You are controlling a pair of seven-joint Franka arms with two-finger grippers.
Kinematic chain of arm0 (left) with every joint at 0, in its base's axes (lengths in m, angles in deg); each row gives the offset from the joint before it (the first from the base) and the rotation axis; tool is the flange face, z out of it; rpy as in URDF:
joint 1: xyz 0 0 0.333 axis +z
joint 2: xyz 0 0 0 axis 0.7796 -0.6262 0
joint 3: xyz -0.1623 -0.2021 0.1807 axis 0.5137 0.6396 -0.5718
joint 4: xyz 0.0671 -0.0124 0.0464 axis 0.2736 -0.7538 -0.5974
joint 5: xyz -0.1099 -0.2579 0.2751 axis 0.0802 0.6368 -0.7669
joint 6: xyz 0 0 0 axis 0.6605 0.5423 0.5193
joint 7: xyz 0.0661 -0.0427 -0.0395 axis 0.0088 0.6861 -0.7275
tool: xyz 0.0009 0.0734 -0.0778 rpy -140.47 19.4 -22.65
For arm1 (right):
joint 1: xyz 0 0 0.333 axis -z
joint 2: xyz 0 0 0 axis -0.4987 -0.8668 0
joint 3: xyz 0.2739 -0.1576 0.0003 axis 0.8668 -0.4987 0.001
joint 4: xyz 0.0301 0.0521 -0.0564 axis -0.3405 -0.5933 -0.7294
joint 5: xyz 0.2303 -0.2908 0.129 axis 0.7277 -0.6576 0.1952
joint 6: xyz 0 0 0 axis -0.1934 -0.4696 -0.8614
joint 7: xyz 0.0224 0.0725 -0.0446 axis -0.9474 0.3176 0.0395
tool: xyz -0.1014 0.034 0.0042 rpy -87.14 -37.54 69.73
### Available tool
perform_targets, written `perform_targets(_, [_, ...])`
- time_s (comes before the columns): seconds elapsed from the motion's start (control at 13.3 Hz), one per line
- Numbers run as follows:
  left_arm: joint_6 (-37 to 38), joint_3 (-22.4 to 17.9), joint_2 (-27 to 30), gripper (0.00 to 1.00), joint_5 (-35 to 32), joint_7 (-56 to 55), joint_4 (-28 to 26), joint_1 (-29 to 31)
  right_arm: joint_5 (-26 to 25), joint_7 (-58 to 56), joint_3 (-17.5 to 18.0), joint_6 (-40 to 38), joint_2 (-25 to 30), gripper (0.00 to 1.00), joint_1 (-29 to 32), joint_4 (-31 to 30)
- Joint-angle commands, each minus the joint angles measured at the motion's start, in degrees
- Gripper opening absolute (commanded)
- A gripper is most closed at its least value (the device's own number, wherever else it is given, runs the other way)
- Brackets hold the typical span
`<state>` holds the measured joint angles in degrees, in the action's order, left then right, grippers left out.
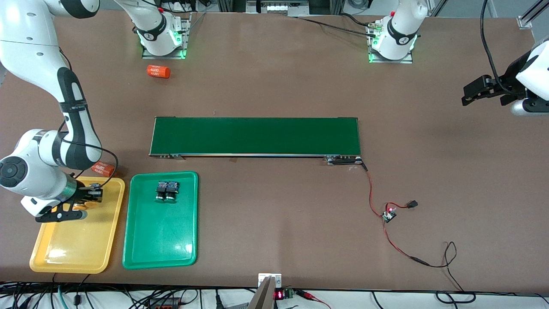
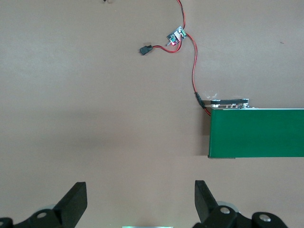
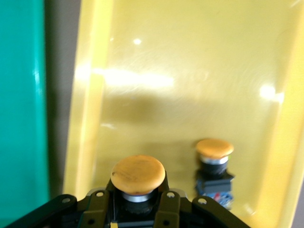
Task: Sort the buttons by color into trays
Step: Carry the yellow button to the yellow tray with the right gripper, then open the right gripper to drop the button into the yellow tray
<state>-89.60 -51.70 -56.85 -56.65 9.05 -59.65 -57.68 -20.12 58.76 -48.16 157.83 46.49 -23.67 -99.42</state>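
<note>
My right gripper (image 1: 85,199) (image 3: 137,199) is shut on a yellow-capped button (image 3: 137,173) (image 1: 79,207) and holds it low over the yellow tray (image 1: 73,253) (image 3: 190,71), at the tray's end nearer the belt. A second yellow-capped button (image 3: 214,159) lies in that tray beside it; its cap shows beside the gripper in the front view. Two green-capped buttons (image 1: 161,191) (image 1: 172,191) lie side by side in the green tray (image 1: 158,240) (image 3: 19,95). My left gripper (image 1: 472,96) (image 2: 141,199) is open and empty over bare table at the left arm's end, where that arm waits.
A long dark-green belt (image 1: 255,136) (image 2: 259,133) lies across the middle of the table. One orange cylinder (image 1: 158,71) lies near the right arm's base, another (image 1: 103,168) next to the yellow tray's corner. A small circuit board with red wires (image 1: 389,214) (image 2: 175,36) lies toward the left arm's end.
</note>
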Motion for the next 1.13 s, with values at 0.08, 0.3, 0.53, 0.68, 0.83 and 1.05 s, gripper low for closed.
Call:
perform_targets(0.08, [1.5,0.1,-0.8,1.00,-1.4,1.0,2.0,-0.1,-0.7,-0.6,-0.2,4.4,-3.2,0.05,0.4,1.5])
perform_targets(0.3, [1.5,0.1,-0.8,1.00,-1.4,1.1,2.0,-0.1,-0.7,-0.8,-0.2,4.6,-3.2,1.00,0.3,0.7])
perform_targets(0.53, [1.5,0.1,-0.9,1.00,-1.4,1.1,2.0,-0.1,0.0,-0.1,-0.3,6.2,-1.6,1.00,-0.3,-0.6])
perform_targets(0.68, [1.5,0.1,-0.9,1.00,-1.4,1.1,2.0,-0.1,0.1,0.1,-0.3,1.7,3.5,1.00,-1.2,-2.3])
perform_targets(0.83, [1.5,0.1,-0.9,1.00,-1.4,0.8,2.0,-0.1,1.2,3.0,-0.3,-9.4,10.2,1.00,-3.9,-2.2])
perform_targets(1.05, [1.5,0.0,-0.9,1.00,-1.4,1.1,1.9,0.0,6.4,7.1,-0.3,-23.6,20.2,1.00,-4.5,-2.3])
